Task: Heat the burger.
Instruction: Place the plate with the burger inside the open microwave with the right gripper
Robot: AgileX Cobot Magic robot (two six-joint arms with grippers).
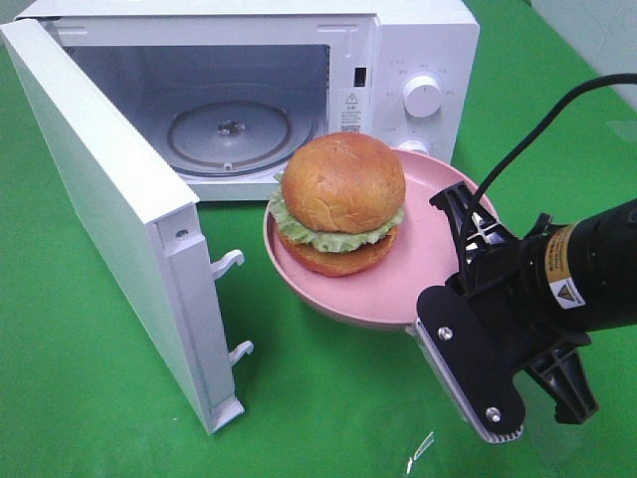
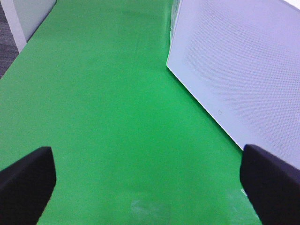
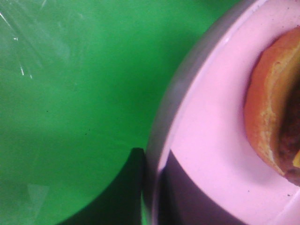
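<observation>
My right tool (image 3: 149,190) is clamped shut on the near rim of the shallow pink round plate (image 1: 398,289). The glossy brown-bunned, lettuce-layered burger (image 1: 341,204) sits on it, just before the open white microwave (image 1: 428,50). Loading, I judge: next, push it in level onto the glass turntable (image 1: 229,134).

burger (image 1: 342,184) has a glossy, smooth bun, and the ruffled lettuce (image 1: 296,227) looks kinda plasticky. pink plate (image 1: 398,289) is smooth with a soft satin sheen. microwave (image 1: 418,50) has a smooth white shell with a clear glass turntable (image 1: 229,134) inside. table (image 1: 328,398) cover is flat matt green, a few shiny marks near the bottom edge of the frame. fingers (image 1: 468,368) look like matt black plastic with a ribbed grey edge
</observation>
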